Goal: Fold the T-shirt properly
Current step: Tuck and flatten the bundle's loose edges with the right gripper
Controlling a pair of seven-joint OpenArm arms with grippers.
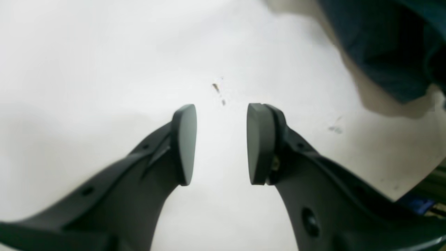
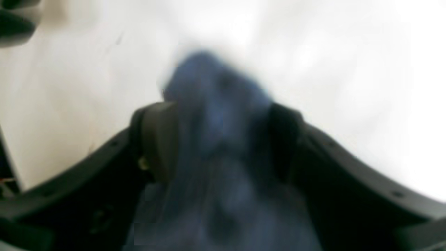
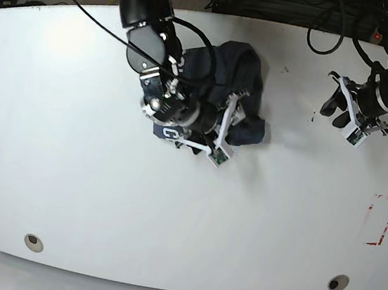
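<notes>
Right gripper [image 2: 219, 139]: open and empty above the T-shirt [image 3: 240, 87], which is lying crumpled on the white surface [image 3: 68, 186]. Left gripper [image 1: 221, 143]: hanging spread and empty, well apart. Advice: spreading the cloth flat first.

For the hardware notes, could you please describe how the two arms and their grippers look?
Both arms are black, trailing black cables, with white brackets near the wrists. The left gripper has matte dark-grey fingers ending in flat, rounded pads. The right gripper looks alike, though blurred.
</notes>
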